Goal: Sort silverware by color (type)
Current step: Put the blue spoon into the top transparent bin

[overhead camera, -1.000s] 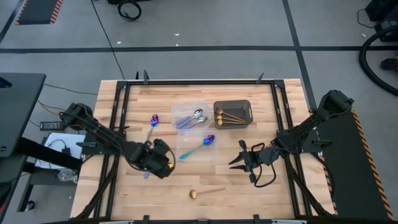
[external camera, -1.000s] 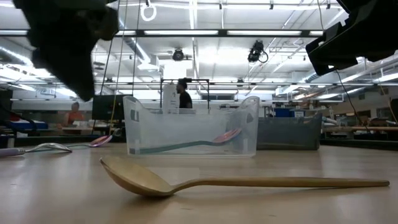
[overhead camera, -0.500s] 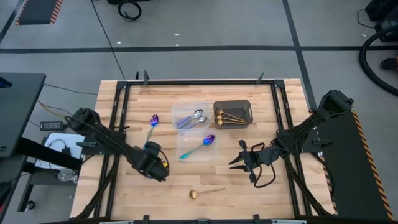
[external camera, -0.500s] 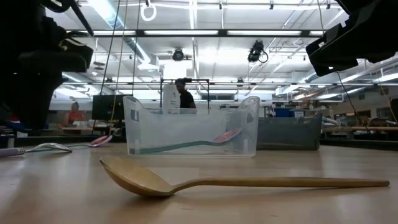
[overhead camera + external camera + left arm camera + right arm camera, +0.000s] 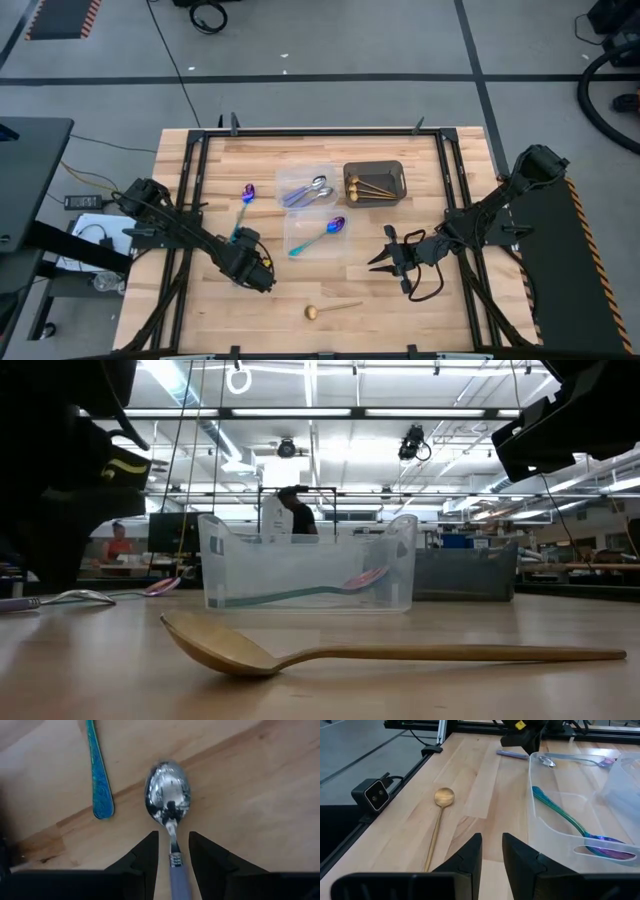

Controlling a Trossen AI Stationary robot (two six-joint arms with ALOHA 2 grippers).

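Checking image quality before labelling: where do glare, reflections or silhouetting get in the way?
Left wrist view: the silver spoon bowl mirrors the left gripper. Low view: bright ceiling lights silhouette the arms; the gold spoon stays readable. Right wrist view: the clear tub glints, teal-handled spoon visible.

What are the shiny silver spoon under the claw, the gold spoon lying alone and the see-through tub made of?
The shiny silver spoon with the pale blue handle looks like polished metal: its bowl mirrors the surroundings. The blue handle may be plastic or a coating. The gold spoon has a duller brass sheen, probably coated metal. The see-through tub looks like thin clear plastic, since the teal-handled iridescent spoon shows through its wall.
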